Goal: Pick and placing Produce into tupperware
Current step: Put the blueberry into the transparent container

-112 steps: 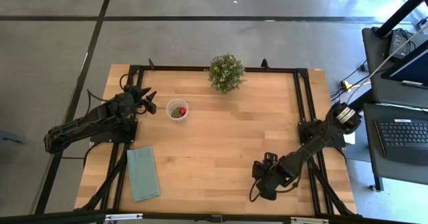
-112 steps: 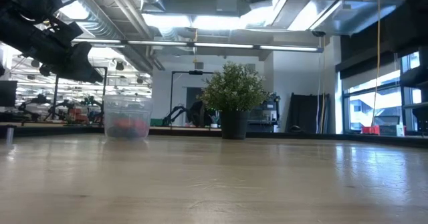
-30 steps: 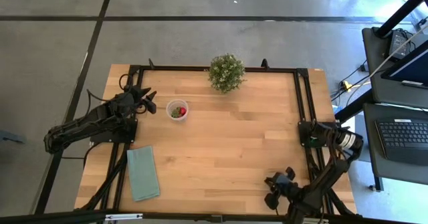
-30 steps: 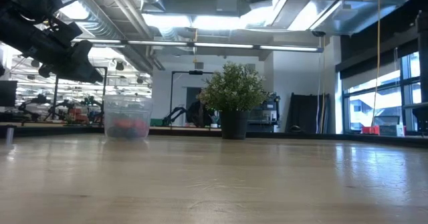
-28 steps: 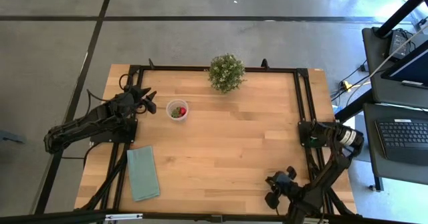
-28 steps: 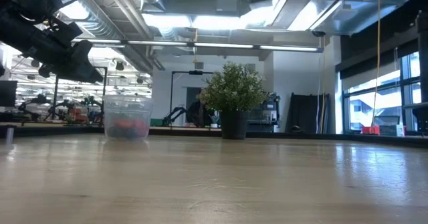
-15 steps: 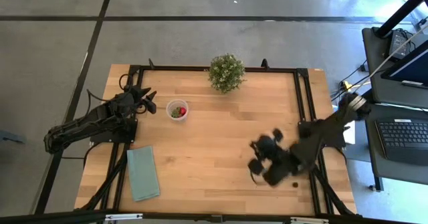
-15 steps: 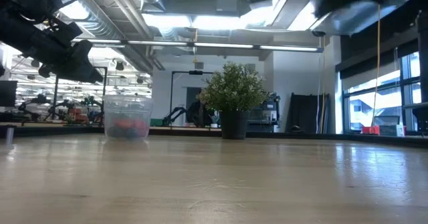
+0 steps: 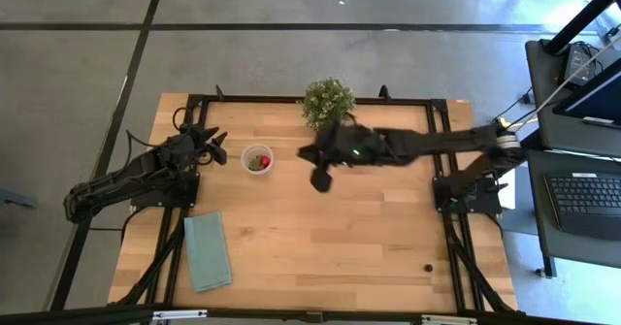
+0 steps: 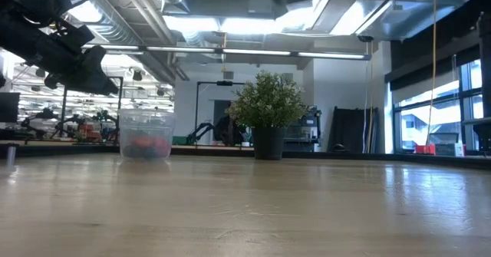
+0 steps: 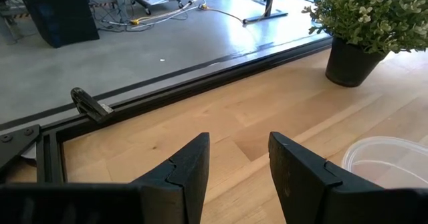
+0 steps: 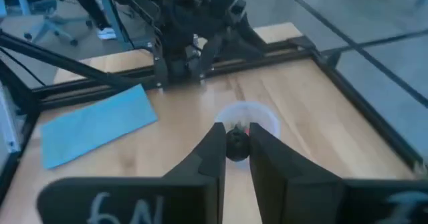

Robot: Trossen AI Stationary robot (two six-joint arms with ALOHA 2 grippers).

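Note:
The tupperware (image 9: 256,159), a small clear round cup with red and green produce inside, stands on the table at the far left; the low view also shows the cup (image 10: 146,138). My right gripper (image 9: 312,160) reaches across the table from the right and hangs just right of the cup, shut on a dark round berry (image 12: 235,146). Another dark berry (image 9: 427,266) lies on the table at the near right. My left gripper (image 11: 237,164) waits open just left of the cup, its fingers holding nothing. My right gripper pinches the dark berry (image 12: 235,146) between its two fingertips. The fingers slant in from the table's right side toward the cup (image 12: 247,120). The berry is lifted clear of the table.
A bushy potted plant (image 9: 328,103) stands at the far edge, close behind my right arm. A flat teal cloth (image 9: 207,250) lies at the near left. Bare wood spreads over the middle and near right of the table.
My right gripper has swung from the table's near right corner up and across toward the far left, ending beside the cup. The cup, the cloth and the plant have stayed where they were.

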